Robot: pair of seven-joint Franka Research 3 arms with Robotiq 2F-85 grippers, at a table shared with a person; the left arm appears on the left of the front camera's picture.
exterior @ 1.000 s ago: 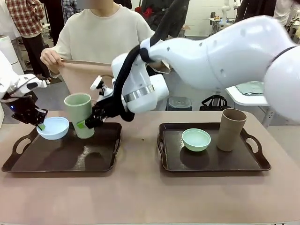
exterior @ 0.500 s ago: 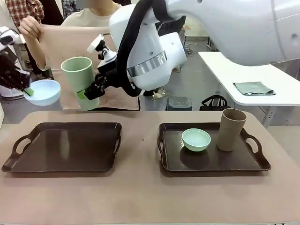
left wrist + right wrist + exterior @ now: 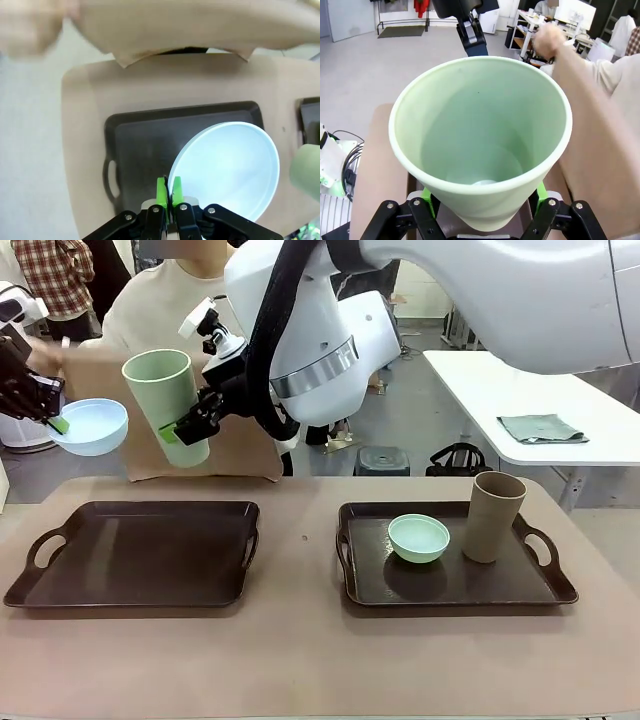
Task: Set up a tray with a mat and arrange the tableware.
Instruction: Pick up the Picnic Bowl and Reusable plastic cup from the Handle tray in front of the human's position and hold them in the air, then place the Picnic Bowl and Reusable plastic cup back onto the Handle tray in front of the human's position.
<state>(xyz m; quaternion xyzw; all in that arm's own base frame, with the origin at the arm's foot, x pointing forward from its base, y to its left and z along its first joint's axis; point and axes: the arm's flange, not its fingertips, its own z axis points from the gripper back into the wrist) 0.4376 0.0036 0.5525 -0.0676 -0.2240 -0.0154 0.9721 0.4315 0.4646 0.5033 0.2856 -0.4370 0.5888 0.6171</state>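
Tan sheet material, judged to be the mat [image 3: 245, 455], is held up by a person [image 3: 190, 310] at the far side of the surface [image 3: 300, 660] in the front view. The left tray [image 3: 140, 560] lies bare below it. The pale blue bowl [image 3: 92, 426] is pinched at its rim by the closed left claw [image 3: 55, 423], high over the far left corner. The light green cup [image 3: 163, 400] is gripped low on its wall by the right claw [image 3: 185, 432], tilted, just beside the bowl. The mint bowl [image 3: 419, 537] and tan cup [image 3: 494, 516] stand on the right tray [image 3: 450, 585]. It is judged that the mat could be snagged on the 2 claws if lowered past them, and that bowl and cup could be knocked together. The left claw is partly cut off at the left edge, and the mat's middle is hidden by cup and arm.

In the left wrist view, a thin bit of rim is clamped between the green pads, so the bowl could pivot or slip from so small a hold. The mat and a hand at the top are blurred.

In the right wrist view, the cup's base and the pads' contact are hidden by its wide mouth, so the firmness of the hold cannot be told. A slide along the tapered wall is possible. The mat passes close on the right and could be brushed.
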